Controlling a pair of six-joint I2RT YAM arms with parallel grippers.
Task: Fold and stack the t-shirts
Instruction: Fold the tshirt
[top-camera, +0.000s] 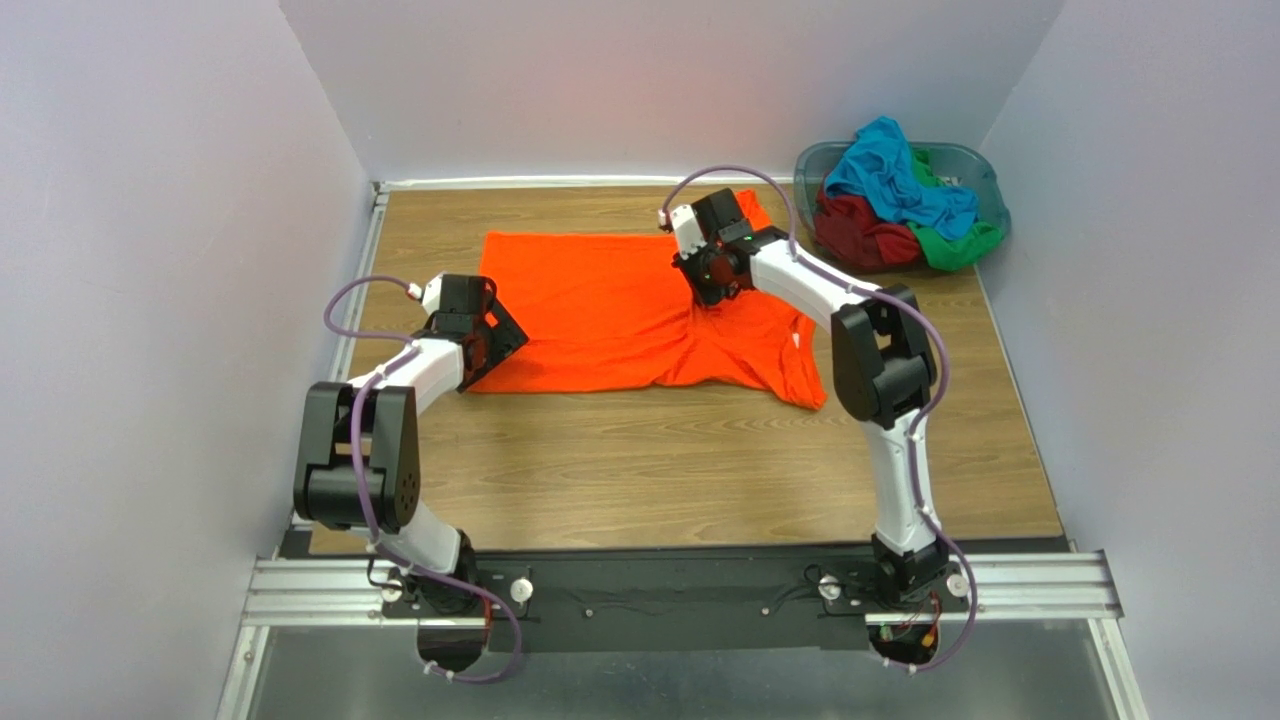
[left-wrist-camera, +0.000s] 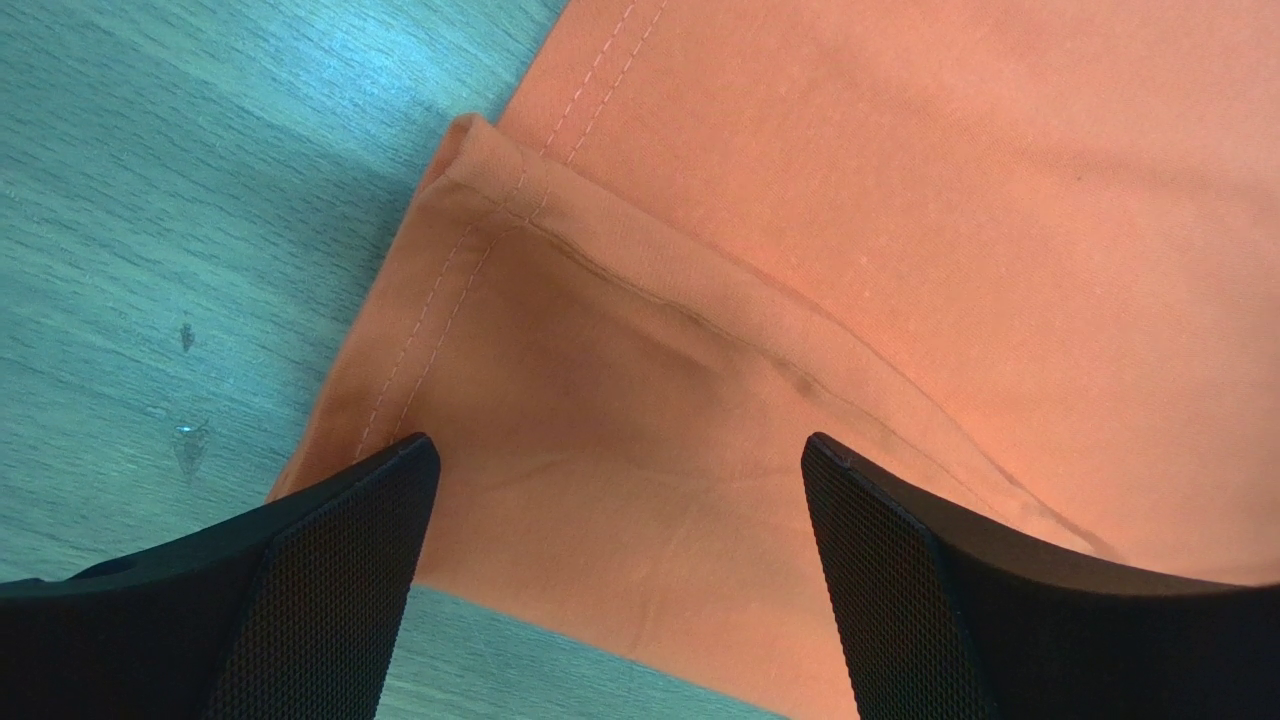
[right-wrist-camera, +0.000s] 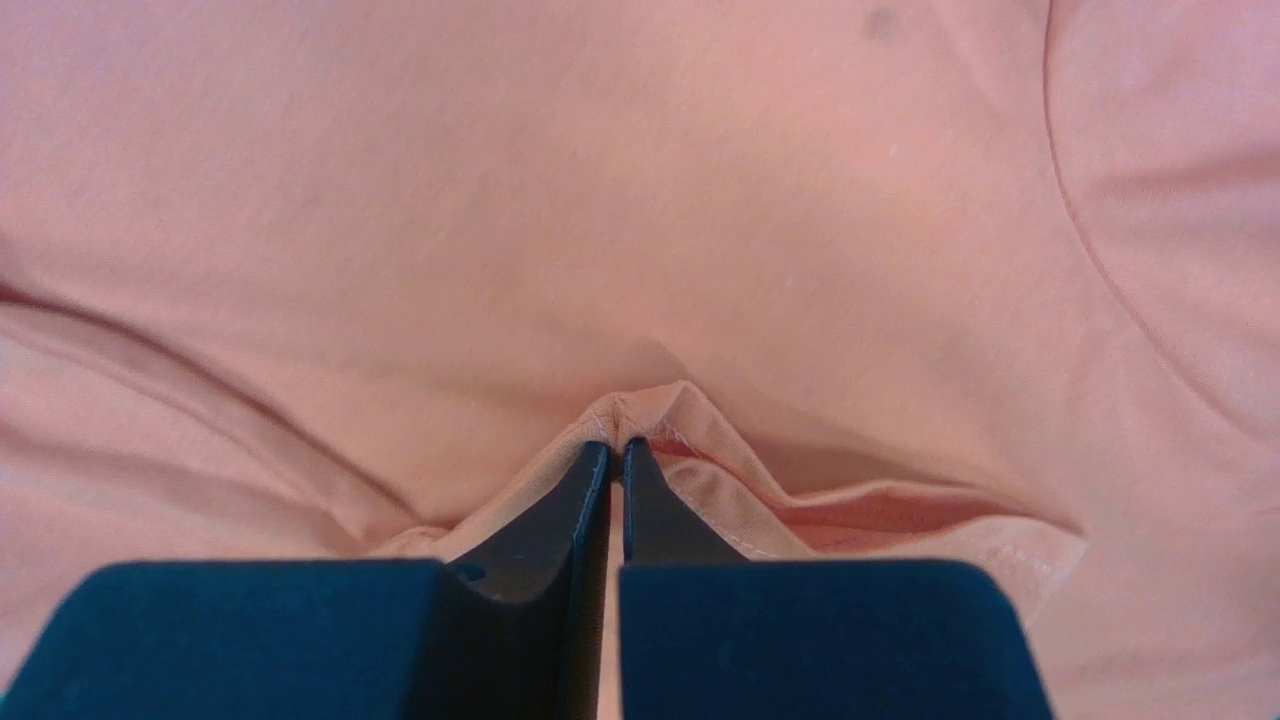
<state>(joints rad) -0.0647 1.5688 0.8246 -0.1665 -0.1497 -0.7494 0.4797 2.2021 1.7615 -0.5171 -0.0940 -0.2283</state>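
White walls close off three sides of a wooden bench (top-camera: 676, 465). Spread across its far half lies the orange t-shirt (top-camera: 616, 315), its body flat and smooth toward the left and its right end rumpled, with one part trailing toward the near right. In the far right corner stands a grey-blue plastic basket (top-camera: 984, 168), close beside the orange t-shirt. It is heaped with three more shirts: the turquoise t-shirt (top-camera: 894, 173) is on top, the dark red t-shirt (top-camera: 854, 233) sits under it at the near left, and the green t-shirt (top-camera: 956, 248) hangs at the near right rim.

Both arms reach in from the near edge. The left arm (top-camera: 361, 450) bends over to the shirt's near left corner. The right arm (top-camera: 879, 360) stretches to the rumpled part on the right.

The left jaws stand wide apart and hold nothing. In the left wrist view the orange t-shirt (left-wrist-camera: 902, 225) shows its stitched hem corner lying between them on the wood, with one edge turned over in a narrow fold. Whether the tips touch the cloth cannot be told.

The right jaws are pressed together on a small pinch of the orange t-shirt (right-wrist-camera: 526, 195). The cloth rises in a little ridge at their tips, and creases run away from it on both sides.
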